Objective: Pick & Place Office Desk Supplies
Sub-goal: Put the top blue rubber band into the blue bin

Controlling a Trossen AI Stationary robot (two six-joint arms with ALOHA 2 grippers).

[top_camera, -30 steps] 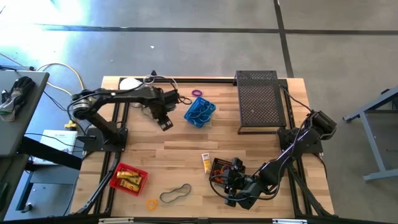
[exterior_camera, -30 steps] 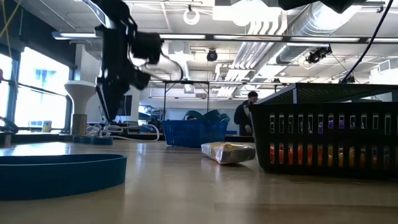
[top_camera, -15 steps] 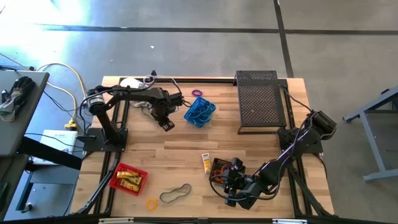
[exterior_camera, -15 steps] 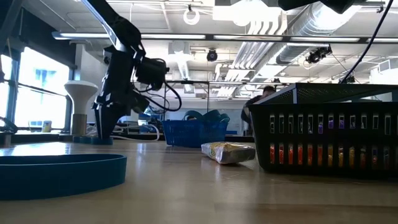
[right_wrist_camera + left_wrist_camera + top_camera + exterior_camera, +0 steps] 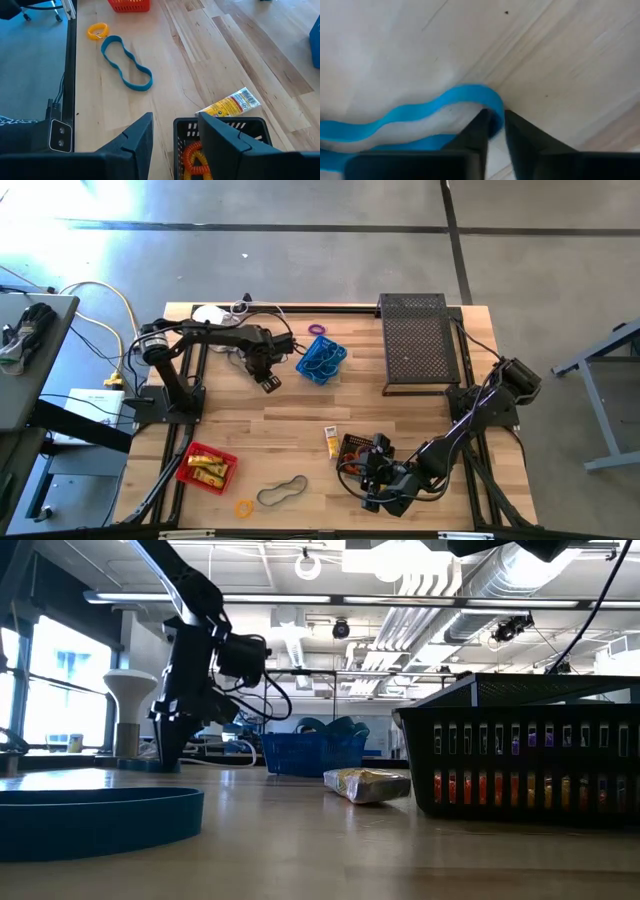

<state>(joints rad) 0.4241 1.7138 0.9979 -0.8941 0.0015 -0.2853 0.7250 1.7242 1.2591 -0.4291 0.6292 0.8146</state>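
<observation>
Blue band loop (image 5: 420, 112) curls between the left gripper's (image 5: 493, 131) nearly closed jaws, pinched on the wood; right gripper (image 5: 174, 131) open.

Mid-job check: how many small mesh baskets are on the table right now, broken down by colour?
Red basket: 1
Blue basket: 1
Black basket: 1
Total: 3
</observation>
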